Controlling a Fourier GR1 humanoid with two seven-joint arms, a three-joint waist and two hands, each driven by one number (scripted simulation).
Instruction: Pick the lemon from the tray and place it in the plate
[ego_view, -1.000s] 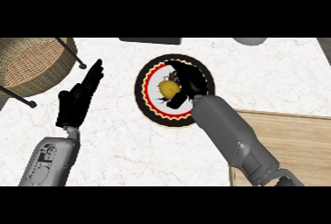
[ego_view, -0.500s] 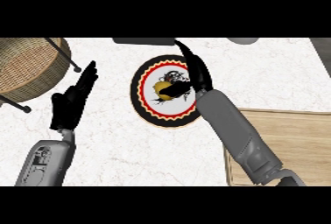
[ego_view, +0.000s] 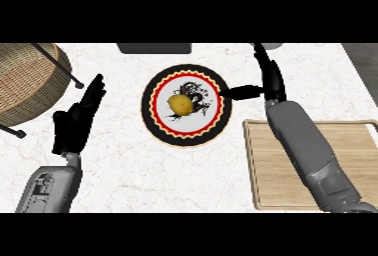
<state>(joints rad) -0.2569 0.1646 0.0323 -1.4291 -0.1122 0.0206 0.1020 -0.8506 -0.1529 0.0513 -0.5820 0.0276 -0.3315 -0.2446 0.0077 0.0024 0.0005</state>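
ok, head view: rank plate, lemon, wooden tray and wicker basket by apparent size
1. Wooden tray and wicker basket: both are cut off by the view's edges, so I won't rank them against each other.
2. Plate, fully in view.
3. Lemon, smallest, lying on the plate.

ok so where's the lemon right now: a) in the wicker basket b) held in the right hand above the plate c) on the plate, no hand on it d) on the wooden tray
c: the lemon lies near the middle of the plate, and the right hand is open beside the plate's right edge, not touching the lemon.
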